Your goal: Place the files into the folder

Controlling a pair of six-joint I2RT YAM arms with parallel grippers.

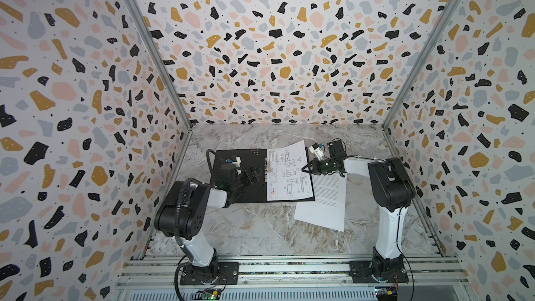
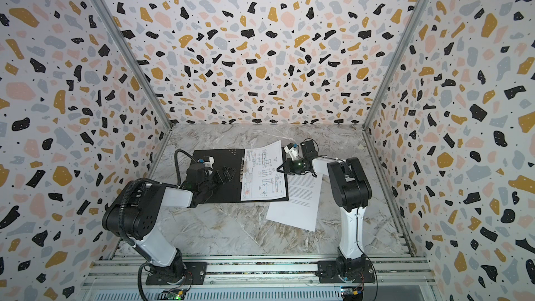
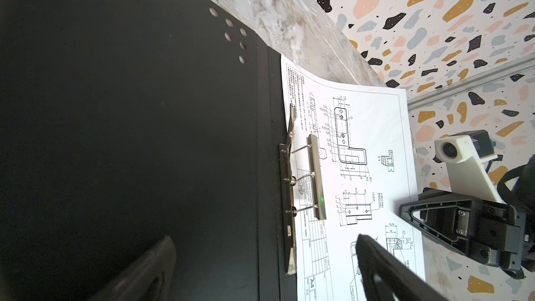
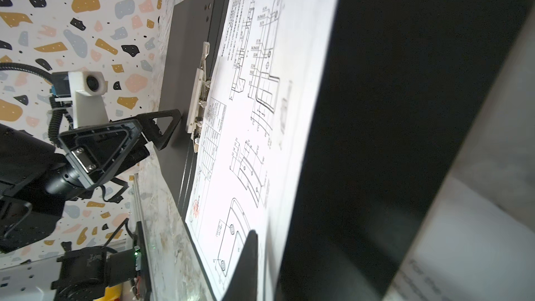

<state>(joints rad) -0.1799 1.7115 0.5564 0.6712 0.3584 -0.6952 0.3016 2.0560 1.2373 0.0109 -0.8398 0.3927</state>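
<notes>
Left gripper (image 1: 258, 174) hovered, jaws spread wide, above the open black-lined folder (image 1: 254, 193). Right arm bent inward, right gripper (image 1: 304, 168) at the edge of the white drawing sheet (image 1: 289, 176), closure undeterminable.

Text sheet (image 1: 324, 207): corner under folder (image 1: 252, 194), top behind right arm (image 1: 356, 165); print illegibly small. Folder: left half partly behind left arm (image 1: 217, 195). Drawing sheet (image 4: 289, 82): edge behind blurred finger (image 4: 376, 140).
</notes>
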